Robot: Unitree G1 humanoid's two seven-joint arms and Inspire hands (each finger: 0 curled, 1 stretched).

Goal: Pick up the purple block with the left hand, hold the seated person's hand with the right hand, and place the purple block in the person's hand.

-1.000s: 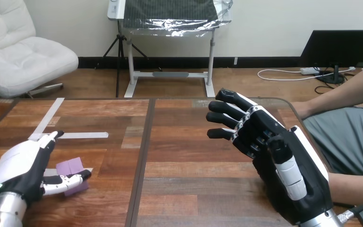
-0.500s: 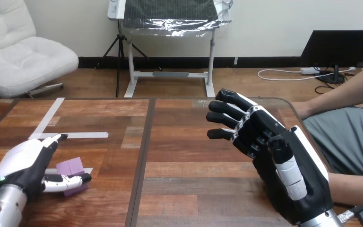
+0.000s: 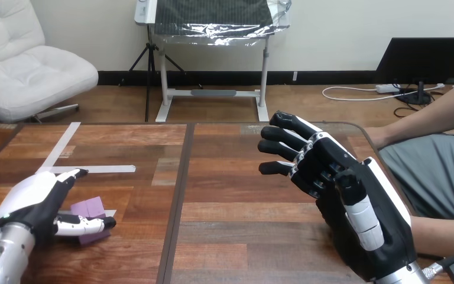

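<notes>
Purple block [image 3: 88,207] lies between thumb and fingers of the open left hand [image 3: 31,202]; right hand [image 3: 354,219] raised, open.

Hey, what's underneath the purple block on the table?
The purple block sits on the wooden table, over a strip of pale tape poking out at its right. The left thumb crosses its middle, and its near lower edge shows below the thumb.
</notes>
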